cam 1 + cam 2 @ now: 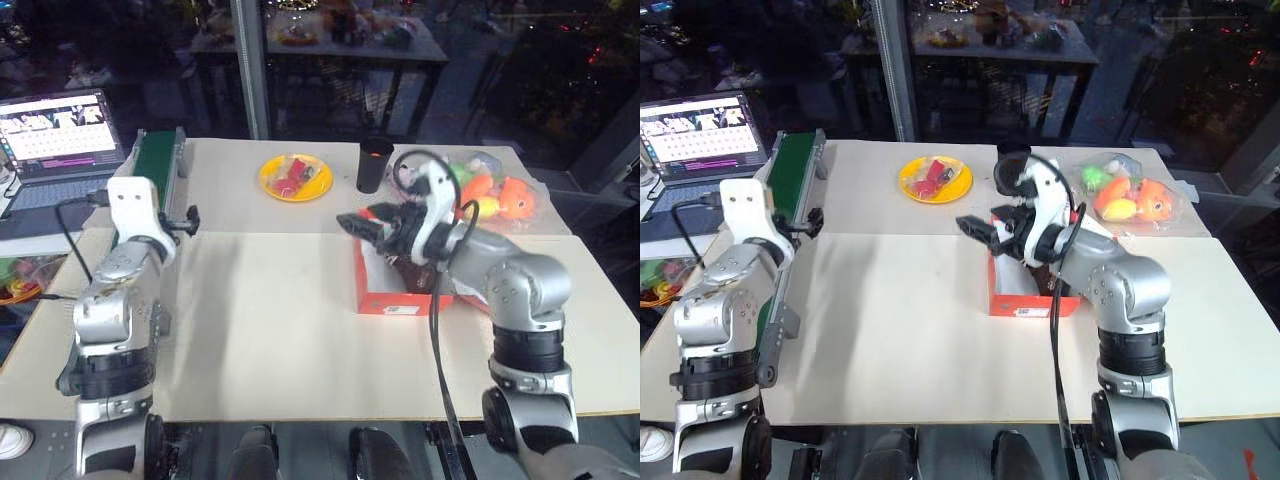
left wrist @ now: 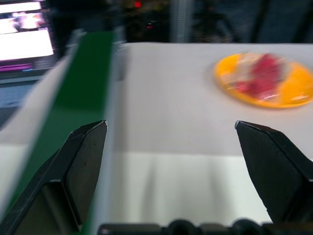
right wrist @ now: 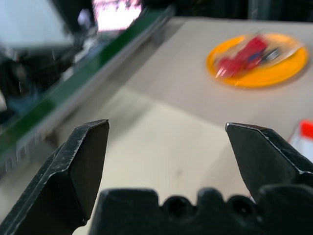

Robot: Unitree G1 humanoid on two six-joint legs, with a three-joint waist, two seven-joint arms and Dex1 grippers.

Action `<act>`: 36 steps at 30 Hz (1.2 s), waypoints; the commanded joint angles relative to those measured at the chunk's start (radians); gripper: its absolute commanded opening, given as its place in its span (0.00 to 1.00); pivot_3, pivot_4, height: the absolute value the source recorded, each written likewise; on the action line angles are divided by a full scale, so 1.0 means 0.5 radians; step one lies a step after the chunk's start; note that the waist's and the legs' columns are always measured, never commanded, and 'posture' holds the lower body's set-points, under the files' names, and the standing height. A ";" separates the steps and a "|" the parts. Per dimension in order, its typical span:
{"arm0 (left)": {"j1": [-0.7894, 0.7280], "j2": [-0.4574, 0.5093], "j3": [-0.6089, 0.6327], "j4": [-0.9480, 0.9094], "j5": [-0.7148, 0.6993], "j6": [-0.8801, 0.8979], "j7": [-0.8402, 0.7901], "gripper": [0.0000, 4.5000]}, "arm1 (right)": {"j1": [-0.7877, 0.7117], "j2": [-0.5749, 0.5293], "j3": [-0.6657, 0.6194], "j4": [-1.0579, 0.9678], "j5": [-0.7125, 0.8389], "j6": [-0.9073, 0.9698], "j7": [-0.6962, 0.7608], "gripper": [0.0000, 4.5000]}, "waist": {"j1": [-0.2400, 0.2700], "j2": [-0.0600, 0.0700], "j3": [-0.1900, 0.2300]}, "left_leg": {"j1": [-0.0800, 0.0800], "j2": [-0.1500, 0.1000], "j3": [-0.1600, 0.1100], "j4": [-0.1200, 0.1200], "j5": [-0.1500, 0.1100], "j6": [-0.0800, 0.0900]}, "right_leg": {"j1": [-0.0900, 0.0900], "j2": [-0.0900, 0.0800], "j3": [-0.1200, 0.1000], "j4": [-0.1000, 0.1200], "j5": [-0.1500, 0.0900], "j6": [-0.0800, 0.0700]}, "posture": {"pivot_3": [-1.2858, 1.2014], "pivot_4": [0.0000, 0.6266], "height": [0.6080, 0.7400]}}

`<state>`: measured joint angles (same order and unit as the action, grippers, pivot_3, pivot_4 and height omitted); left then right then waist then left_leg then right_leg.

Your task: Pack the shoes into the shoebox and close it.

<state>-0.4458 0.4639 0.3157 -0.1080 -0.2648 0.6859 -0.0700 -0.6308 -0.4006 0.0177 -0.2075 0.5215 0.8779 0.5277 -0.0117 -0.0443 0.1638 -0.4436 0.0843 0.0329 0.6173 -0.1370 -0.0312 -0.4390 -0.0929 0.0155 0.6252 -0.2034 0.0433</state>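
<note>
**Two Open Grippers, One Box To Shut**

Two robot arms reach over the big, pale, flat wooden table (image 1: 270,330). Seen from the head, the orange-red cardboard shoebox (image 1: 1032,300) sits just right of the table's middle. Its long side runs from 6 o'clock to 12 o'clock. Something dark brown lies inside it, likely the soft dark brown shoes (image 1: 412,275), but the arm hides most of it. I cannot see where the lid is.

The right gripper (image 1: 362,224) hangs over the box's far left corner and points toward 9 o'clock. Its two black fingers are spread wide and pinch nothing. The left gripper (image 1: 190,222) is far off at 9 o'clock, beside the long green belt (image 1: 155,160). It is spread wide too, and holds nothing.

The right arm is much nearer, so I think it should do the closing.

The right wrist view shows a red corner of the box past one finger. Both wrist views show the round yellow plate (image 2: 266,81) with red bits on it.
</note>
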 commanded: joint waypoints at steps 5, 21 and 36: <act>0.258 -0.039 0.117 -0.119 -0.046 -0.337 -0.140 1.00 | 0.113 0.024 0.161 0.016 -0.315 -0.656 0.119 0.99 | -0.004 0.000 0.000 | 0.002 0.001 0.000 0.000 0.000 0.000 | -0.001 0.001 0.000 0.002 -0.001 0.003 | 0.52 0.24 0.97; 0.489 -0.206 0.041 -0.130 0.161 -0.568 0.008 1.00 | 0.149 0.126 0.208 0.071 -0.264 -0.595 0.205 0.99 | 0.000 0.000 0.000 | 0.004 0.001 0.000 0.000 0.000 -0.001 | 0.001 0.001 0.001 0.002 -0.003 -0.001 | 0.52 0.24 0.97; -0.011 -0.005 0.090 0.475 0.254 -0.569 0.102 1.00 | 0.062 0.213 0.286 0.076 -0.310 -0.624 0.246 0.99 | 0.000 0.000 0.000 | 0.004 0.001 0.000 0.000 0.000 0.000 | 0.001 0.001 0.000 0.003 -0.001 0.003 | 0.52 0.24 0.97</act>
<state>-0.4201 0.4388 0.3515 0.1034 -0.1495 0.4282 -0.0183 -0.5739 -0.2929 0.1611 -0.1445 0.3731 0.5945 0.6384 -0.0118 -0.0444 0.1638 -0.4416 0.0845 0.0329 0.6172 -0.1370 -0.0315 -0.4384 -0.0923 0.0156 0.6266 -0.2041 0.0449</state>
